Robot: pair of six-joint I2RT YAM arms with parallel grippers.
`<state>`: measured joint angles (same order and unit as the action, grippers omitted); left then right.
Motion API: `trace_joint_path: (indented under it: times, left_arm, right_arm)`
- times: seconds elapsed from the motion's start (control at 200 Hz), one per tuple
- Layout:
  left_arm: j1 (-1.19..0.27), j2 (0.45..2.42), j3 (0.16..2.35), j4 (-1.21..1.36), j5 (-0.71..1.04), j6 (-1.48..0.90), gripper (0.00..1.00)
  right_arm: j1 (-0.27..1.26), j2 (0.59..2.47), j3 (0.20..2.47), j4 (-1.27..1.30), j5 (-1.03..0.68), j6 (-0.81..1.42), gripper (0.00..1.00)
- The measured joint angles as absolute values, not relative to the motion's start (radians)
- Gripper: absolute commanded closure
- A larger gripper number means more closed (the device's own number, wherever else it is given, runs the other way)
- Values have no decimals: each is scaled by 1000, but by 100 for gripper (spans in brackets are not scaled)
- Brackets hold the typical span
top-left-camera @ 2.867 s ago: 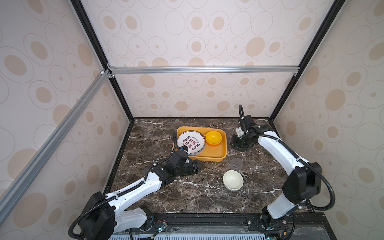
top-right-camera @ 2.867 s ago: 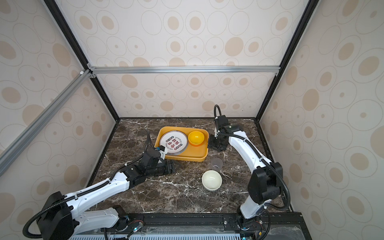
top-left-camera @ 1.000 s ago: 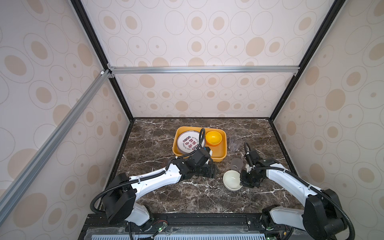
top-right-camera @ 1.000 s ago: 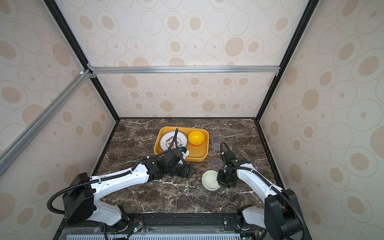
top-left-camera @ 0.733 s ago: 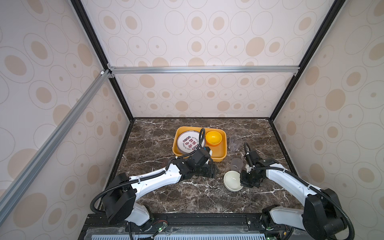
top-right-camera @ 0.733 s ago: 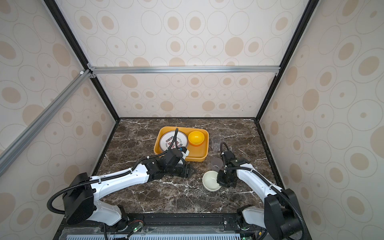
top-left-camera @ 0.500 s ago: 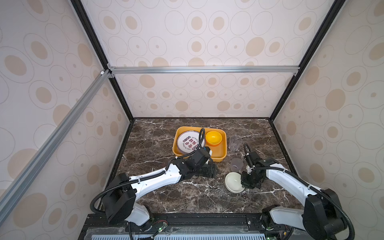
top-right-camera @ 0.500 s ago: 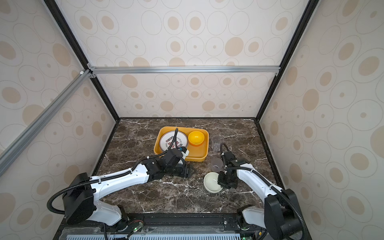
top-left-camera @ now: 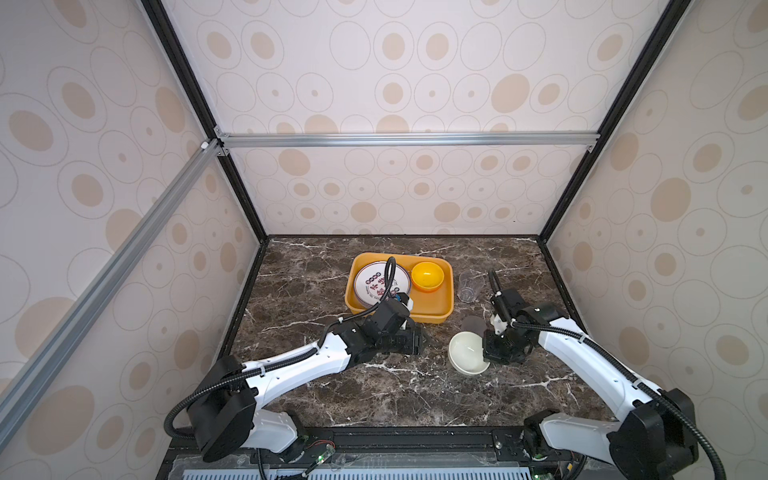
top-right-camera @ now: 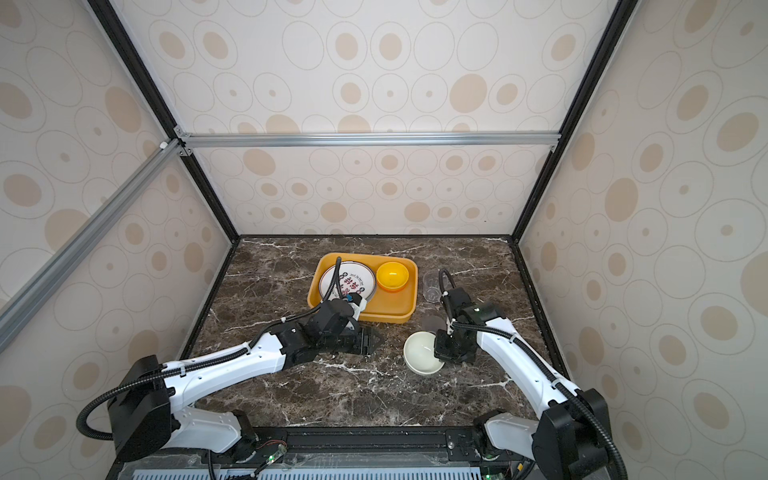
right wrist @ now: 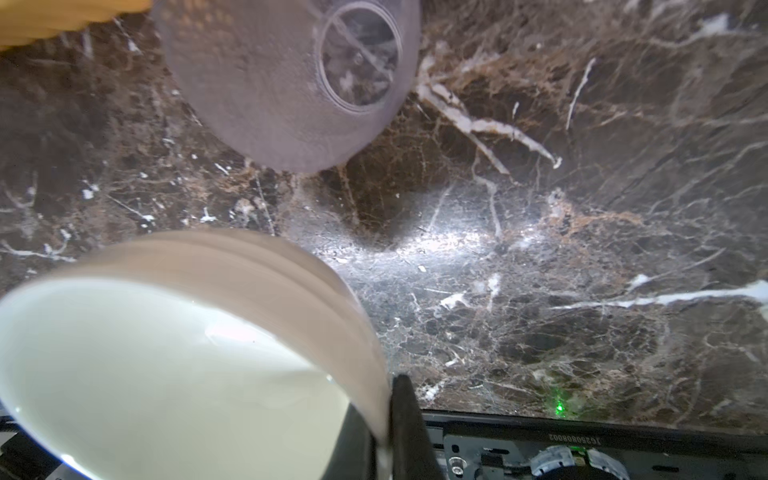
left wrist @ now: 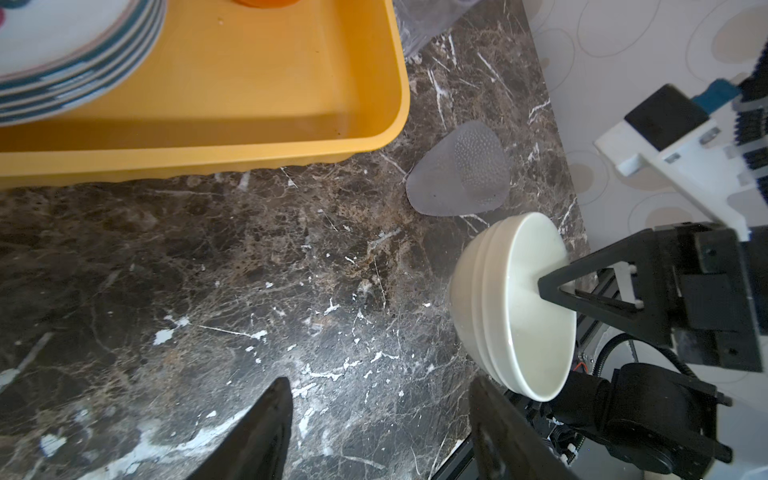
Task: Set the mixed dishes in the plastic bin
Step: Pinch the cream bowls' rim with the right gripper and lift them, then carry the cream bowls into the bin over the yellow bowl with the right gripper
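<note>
My right gripper (top-left-camera: pixel 484 352) (right wrist: pixel 382 415) is shut on the rim of the off-white bowl (top-left-camera: pixel 466 353) (top-right-camera: pixel 420 351) (left wrist: pixel 519 316) (right wrist: pixel 166 365), which hangs steeply tilted just over the marble. The mustard-yellow plastic bin (top-left-camera: pixel 432 305) (top-right-camera: pixel 395 305) (left wrist: pixel 249 83) holds a stack of white plates (top-left-camera: pixel 380 282) (top-right-camera: pixel 347 284) and an orange-yellow bowl (top-left-camera: pixel 427 275). A greyish cup (top-left-camera: pixel 473 324) (left wrist: pixel 457 174) (right wrist: pixel 282 83) lies tipped over between bin and bowl. My left gripper (top-left-camera: pixel 417 343) (left wrist: pixel 380 384) is open and empty in front of the bin.
A clear cup (top-left-camera: pixel 469 284) (top-right-camera: pixel 433 286) stands upright just right of the bin. Patterned walls close in the dark marble table (top-left-camera: pixel 311 282) on three sides, and a black rail runs along its front edge.
My right gripper has shut on the off-white bowl's rim and tipped the bowl up from lying flat. The left arm has moved a little to the right.
</note>
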<state>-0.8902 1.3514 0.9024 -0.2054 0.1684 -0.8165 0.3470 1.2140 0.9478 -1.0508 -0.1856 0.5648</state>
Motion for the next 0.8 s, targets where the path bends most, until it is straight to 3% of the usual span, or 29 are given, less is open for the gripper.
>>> trace_joint_path:
  times: [0.345,0.8]
  left_arm:
    - [-810,1251,810,-166,165,-860,32]
    - [-750,1147,762,-154,158,-905,32]
  right_arm:
    - [348,1324,1154,-1120,-199,510,97]
    - [348,1599,1538,-1191,-183,445,97]
